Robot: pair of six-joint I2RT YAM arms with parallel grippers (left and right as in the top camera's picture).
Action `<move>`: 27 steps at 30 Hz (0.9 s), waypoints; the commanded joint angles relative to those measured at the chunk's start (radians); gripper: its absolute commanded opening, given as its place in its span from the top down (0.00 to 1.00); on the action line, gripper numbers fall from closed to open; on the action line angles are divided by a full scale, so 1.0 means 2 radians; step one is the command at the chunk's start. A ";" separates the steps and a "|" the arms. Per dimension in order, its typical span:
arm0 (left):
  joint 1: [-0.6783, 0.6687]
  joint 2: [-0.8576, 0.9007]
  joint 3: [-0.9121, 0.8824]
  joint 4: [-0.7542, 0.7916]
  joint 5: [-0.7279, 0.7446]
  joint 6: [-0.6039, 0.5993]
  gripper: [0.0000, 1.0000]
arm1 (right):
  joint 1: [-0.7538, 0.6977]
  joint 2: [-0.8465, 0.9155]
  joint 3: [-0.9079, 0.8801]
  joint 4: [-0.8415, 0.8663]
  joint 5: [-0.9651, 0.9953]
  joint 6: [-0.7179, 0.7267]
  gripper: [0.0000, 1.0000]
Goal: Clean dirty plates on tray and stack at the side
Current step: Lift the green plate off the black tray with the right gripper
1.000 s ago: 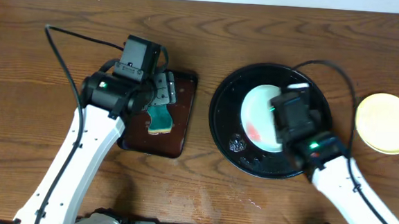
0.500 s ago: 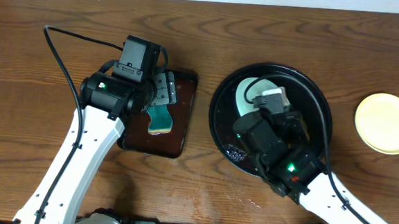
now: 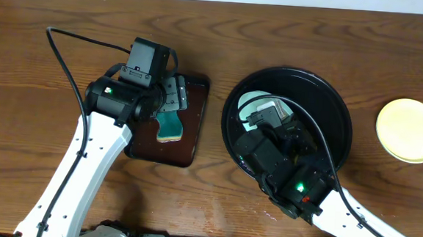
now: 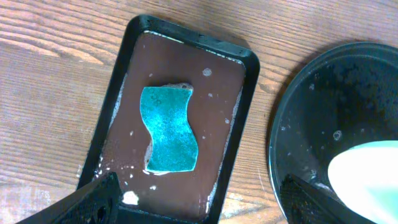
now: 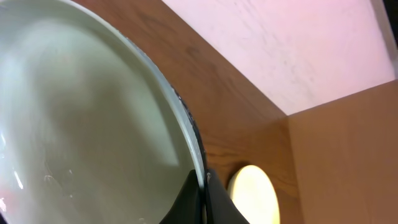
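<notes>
right pincer [image 5: 203,190] tight on pale plate [image 5: 81,106] rim

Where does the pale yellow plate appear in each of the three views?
Overhead: pale yellow plate at the far right.
Left wrist: not in it.
Right wrist: low, right of centre.
Landmark: the bluish-white plate, also in left wrist and right wrist.

Twin arms, white links, black joints.
On left arm [image 3: 84,162] and right arm [image 3: 367,220]: black cable [image 3: 64,54], green indicator light [image 3: 111,90]; left claw [image 4: 199,202] black.
</notes>
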 commanded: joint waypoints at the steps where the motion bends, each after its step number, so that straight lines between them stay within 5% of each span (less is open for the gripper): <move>1: 0.002 0.000 0.010 -0.001 0.003 0.000 0.17 | 0.002 -0.010 0.003 0.004 0.044 -0.007 0.99; 27: 0.002 0.000 0.010 -0.001 0.003 0.000 0.17 | 0.002 -0.010 0.003 0.014 0.062 -0.001 0.99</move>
